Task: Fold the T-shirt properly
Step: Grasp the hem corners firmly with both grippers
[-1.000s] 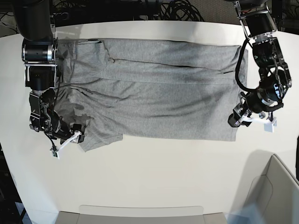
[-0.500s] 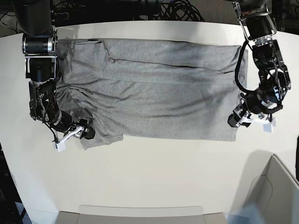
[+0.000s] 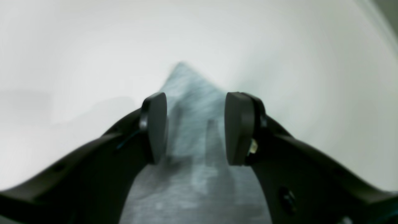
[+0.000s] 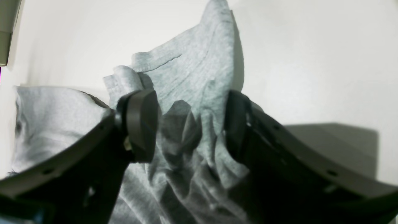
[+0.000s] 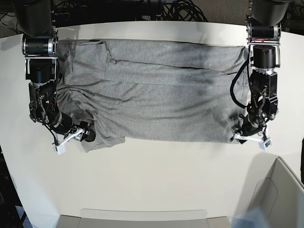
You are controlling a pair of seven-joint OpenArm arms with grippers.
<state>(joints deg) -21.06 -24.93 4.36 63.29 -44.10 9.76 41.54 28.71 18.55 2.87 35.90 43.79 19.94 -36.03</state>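
1. T-shirt (image 5: 161,90): one, grey, flat on the far half of the tabletop (image 5: 156,175), long axis running left to right.
2. Two grippers: left gripper (image 5: 250,138) and right gripper (image 5: 71,137), jaws open, each straddling a near corner.

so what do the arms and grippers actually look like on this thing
Both arms are black, built from stacked cylindrical joints with silver bands. A black cable loops beside the left arm; the right arm shows none so clearly. The left gripper and right gripper each have curved black fingers with flat oval dark pads and a white bracket beside them.
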